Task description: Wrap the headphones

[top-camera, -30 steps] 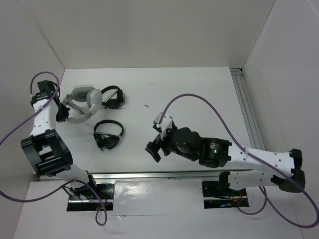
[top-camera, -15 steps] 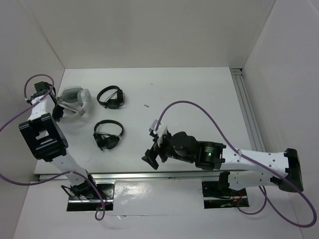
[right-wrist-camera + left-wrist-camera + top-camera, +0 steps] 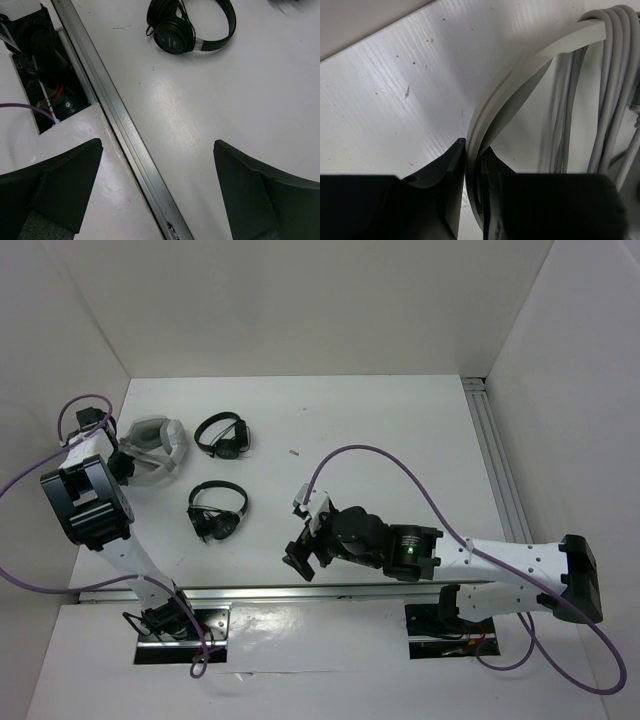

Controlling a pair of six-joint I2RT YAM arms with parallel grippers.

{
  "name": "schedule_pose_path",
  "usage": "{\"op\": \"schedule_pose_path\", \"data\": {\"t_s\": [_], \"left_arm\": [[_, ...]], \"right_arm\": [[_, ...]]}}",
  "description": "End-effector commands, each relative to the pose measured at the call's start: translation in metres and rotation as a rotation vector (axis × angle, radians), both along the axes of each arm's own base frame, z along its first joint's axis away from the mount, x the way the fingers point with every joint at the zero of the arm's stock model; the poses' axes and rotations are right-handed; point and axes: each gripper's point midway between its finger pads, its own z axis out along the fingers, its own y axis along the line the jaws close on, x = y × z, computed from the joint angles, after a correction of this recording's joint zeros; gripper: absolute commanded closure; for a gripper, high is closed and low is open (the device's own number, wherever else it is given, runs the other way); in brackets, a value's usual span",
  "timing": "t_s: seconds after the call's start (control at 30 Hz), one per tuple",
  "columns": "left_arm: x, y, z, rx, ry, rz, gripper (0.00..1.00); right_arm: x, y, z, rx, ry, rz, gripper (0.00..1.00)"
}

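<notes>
Straddling the headphones [image 3: 152,447], grip unclear, left end effector [image 3: 472,146] has dragged them wallward; right end effector [image 3: 158,145] stays released.

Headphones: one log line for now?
headphones: far left, cable looped on headband | left gripper: shut on headband | right gripper: open, empty, over rail

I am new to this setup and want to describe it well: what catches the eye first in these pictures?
The pale grey headphones lie at the far left of the table, their headband pinched in the left gripper, with the cable running in several strands across the band. Two black headphones lie just to their right. The right gripper hangs wide open over the near edge, holding nothing.
</notes>
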Motion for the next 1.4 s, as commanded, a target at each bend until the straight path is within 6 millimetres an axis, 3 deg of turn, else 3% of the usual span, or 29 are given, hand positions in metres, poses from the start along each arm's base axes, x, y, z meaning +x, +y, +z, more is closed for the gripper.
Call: {"op": "schedule_pose_path", "data": {"t_s": [0.0, 0.13, 0.23, 0.43, 0.57, 0.6, 0.63, 0.7, 0.73, 0.8, 0.83, 0.87, 0.9, 0.97, 1.0, 1.07, 1.1, 1.17, 1.27, 1.37], "left_arm": [[0.017, 0.001, 0.020, -0.009, -0.090, 0.010, 0.70], [0.011, -0.011, 0.038, -0.026, -0.138, -0.009, 0.65], [0.007, -0.019, 0.058, -0.023, -0.187, -0.022, 0.00], [0.001, -0.029, 0.087, -0.015, -0.254, -0.041, 0.00], [-0.006, -0.048, 0.095, -0.080, -0.284, -0.069, 0.00], [-0.009, -0.054, 0.098, -0.094, -0.295, -0.079, 0.00], [-0.015, -0.061, 0.119, -0.076, -0.347, -0.105, 0.00], [-0.015, -0.085, 0.138, -0.059, -0.436, -0.199, 0.00], [-0.019, -0.109, 0.175, 0.014, -0.532, -0.323, 0.00], [-0.025, -0.150, 0.202, 0.037, -0.624, -0.546, 0.00], [-0.033, -0.180, 0.211, 0.057, -0.626, -0.685, 0.00], [-0.054, -0.199, 0.237, 0.109, -0.692, -0.750, 0.00], [-0.072, -0.225, 0.230, 0.069, -0.687, -0.835, 0.00], [-0.102, -0.244, 0.239, 0.081, -0.742, -0.909, 0.00], [-0.128, -0.256, 0.253, 0.111, -0.818, -0.960, 0.00], [-0.162, -0.263, 0.244, 0.126, -0.777, -1.027, 0.00], [-0.182, -0.258, 0.252, 0.207, -0.792, -1.010, 0.00], [-0.208, -0.258, 0.246, 0.235, -0.780, -1.011, 0.00], [-0.234, -0.259, 0.239, 0.249, -0.826, -0.992, 0.00], [-0.234, -0.266, 0.236, 0.203, -0.813, -1.019, 0.00]], "right_arm": [[0.001, 0.008, 0.012, 0.065, 0.000, -0.002, 0.01], [0.001, 0.009, 0.015, 0.071, 0.007, -0.005, 0.01], [-0.001, 0.011, 0.023, 0.084, 0.010, 0.012, 0.01], [-0.018, 0.018, 0.045, 0.128, 0.026, 0.063, 0.01], [-0.016, 0.015, 0.055, 0.123, 0.025, 0.033, 0.01], [-0.010, 0.013, 0.067, 0.140, 0.007, -0.003, 0.01], [-0.004, 0.011, 0.074, 0.149, 0.003, -0.039, 0.01], [0.008, 0.001, 0.093, 0.163, -0.005, -0.132, 0.01], [0.021, -0.009, 0.099, 0.169, -0.013, -0.232, 0.01], [0.029, -0.027, 0.103, 0.149, -0.016, -0.316, 0.01], [0.032, -0.035, 0.107, 0.145, -0.027, -0.343, 0.01], [0.032, -0.046, 0.112, 0.152, -0.032, -0.356, 0.01], [0.035, -0.060, 0.109, 0.127, -0.039, -0.404, 0.01], [0.036, -0.081, 0.123, 0.163, -0.054, -0.439, 0.01], [0.036, -0.094, 0.121, 0.133, -0.062, -0.458, 0.01], [0.034, -0.116, 0.139, 0.162, -0.063, -0.484, 0.01], [0.032, -0.130, 0.137, 0.127, -0.057, -0.499, 0.01], [0.026, -0.151, 0.153, 0.190, -0.040, -0.507, 0.01], [0.019, -0.173, 0.159, 0.248, -0.026, -0.499, 0.01], [0.017, -0.184, 0.149, 0.245, 0.002, -0.520, 0.01]]}}
